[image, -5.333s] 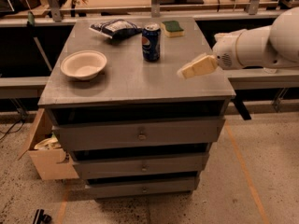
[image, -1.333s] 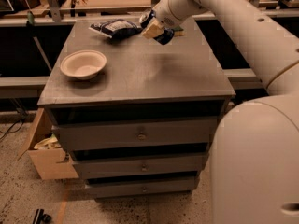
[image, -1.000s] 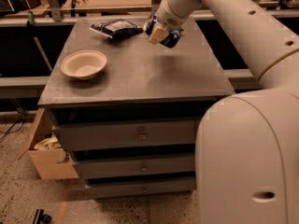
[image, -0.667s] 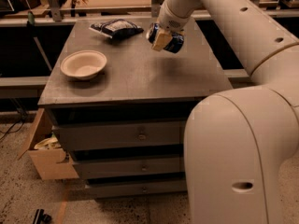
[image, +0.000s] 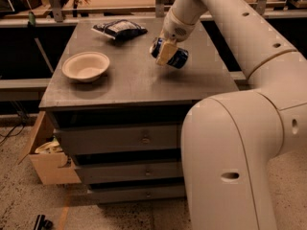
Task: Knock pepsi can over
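The pepsi can [image: 176,58] is dark blue and is held tilted on its side near the middle right of the grey cabinet top [image: 129,83]. My gripper [image: 164,52] comes down from the back right and sits right against the can, covering its middle. The can does not rest on the top but is held just above it.
A white bowl [image: 86,65] stands at the left of the top. A dark crinkly snack bag [image: 119,28] lies at the back. My arm's large white body [image: 240,143] fills the right foreground. Drawers [image: 120,139] are below, and an open cardboard box [image: 48,159] is on the floor at left.
Over the last second the gripper and the can have moved together from the back of the top toward the front. Earlier, the can stood upright and the gripper was away at the right.
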Tool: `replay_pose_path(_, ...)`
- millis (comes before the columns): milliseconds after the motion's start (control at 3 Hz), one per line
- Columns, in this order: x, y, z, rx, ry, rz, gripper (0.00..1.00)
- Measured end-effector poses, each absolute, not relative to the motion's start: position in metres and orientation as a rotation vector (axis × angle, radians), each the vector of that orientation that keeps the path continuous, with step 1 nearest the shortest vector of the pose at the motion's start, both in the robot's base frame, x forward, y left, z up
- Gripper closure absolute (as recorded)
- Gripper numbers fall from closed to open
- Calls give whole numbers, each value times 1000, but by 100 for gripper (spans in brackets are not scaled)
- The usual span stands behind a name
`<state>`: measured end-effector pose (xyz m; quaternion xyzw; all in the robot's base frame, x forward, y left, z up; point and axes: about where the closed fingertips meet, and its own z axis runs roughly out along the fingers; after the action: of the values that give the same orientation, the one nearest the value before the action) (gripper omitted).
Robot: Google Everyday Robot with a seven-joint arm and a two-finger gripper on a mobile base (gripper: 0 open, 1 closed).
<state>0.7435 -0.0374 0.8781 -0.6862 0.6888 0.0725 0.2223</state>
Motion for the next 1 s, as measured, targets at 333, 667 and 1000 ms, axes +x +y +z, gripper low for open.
replay_pose_path(333,735,-34,871,-1902,1922,275,36)
replay_pose_path(667,730,-31,870,-1891,1925,318,12)
replay_pose_path(1000,726,-30,870,-1872,1929,343,0)
